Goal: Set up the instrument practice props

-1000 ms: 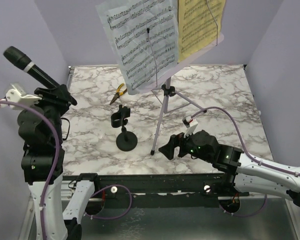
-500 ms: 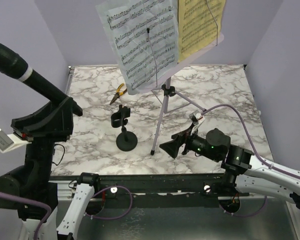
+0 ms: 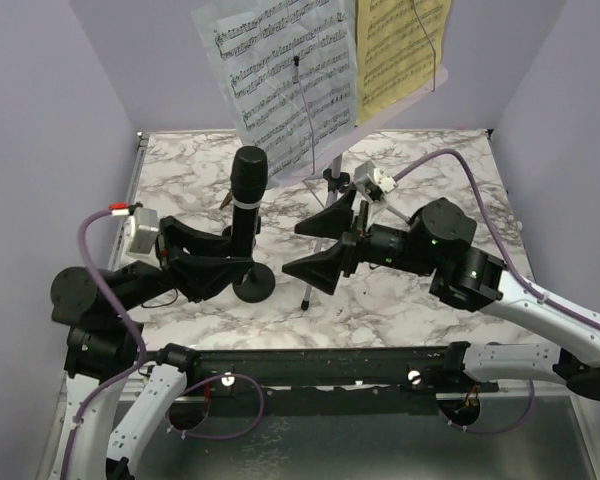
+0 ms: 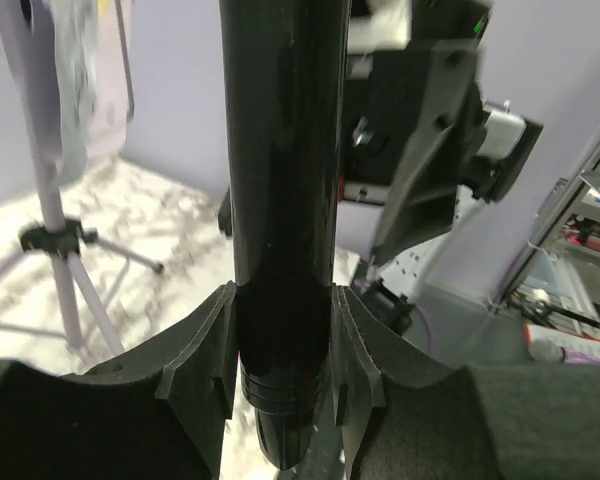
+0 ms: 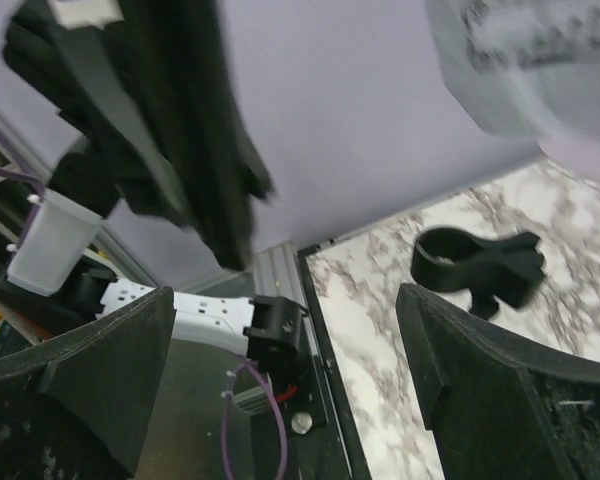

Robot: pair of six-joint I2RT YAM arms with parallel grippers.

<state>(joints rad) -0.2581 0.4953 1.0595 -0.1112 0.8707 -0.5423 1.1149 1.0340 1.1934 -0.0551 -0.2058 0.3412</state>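
From above, the left hand (image 3: 235, 265) reaches in from 9 o'clock and is clamped on the lower body of the black microphone (image 3: 248, 195), which stands upright with its head toward 12 o'clock. The round base of the short mic stand (image 3: 253, 289) sits on the marble table (image 3: 440, 165) just under the microphone's lower end; whether the microphone sits in the stand's clip cannot be told here. At 3 o'clock of the microphone the right hand (image 3: 318, 247) hovers with its fingers wide apart and nothing between them, just in front of a tripod leg. The lilac music stand (image 3: 337, 182) rises at the table's 12 o'clock side, carrying a white page (image 3: 280, 80) on the left and a yellow page (image 3: 400, 45) on the right. In the left wrist view, the left hand (image 4: 285, 350) has its two fingers (image 4: 195, 350) pressed against the glossy microphone (image 4: 285, 180), which runs straight up the middle; the music stand (image 4: 55, 240) shows at 9 o'clock and the right arm (image 4: 430, 130) at 2 o'clock. In the right wrist view, the right hand (image 5: 280, 380) is spread open and empty, the stand's clip (image 5: 480, 265) lies at 3 o'clock over the table (image 5: 380, 300), the left arm (image 5: 160, 120) hangs blurred at 11 o'clock, and a blurred white page (image 5: 540, 50) fills 1 o'clock.
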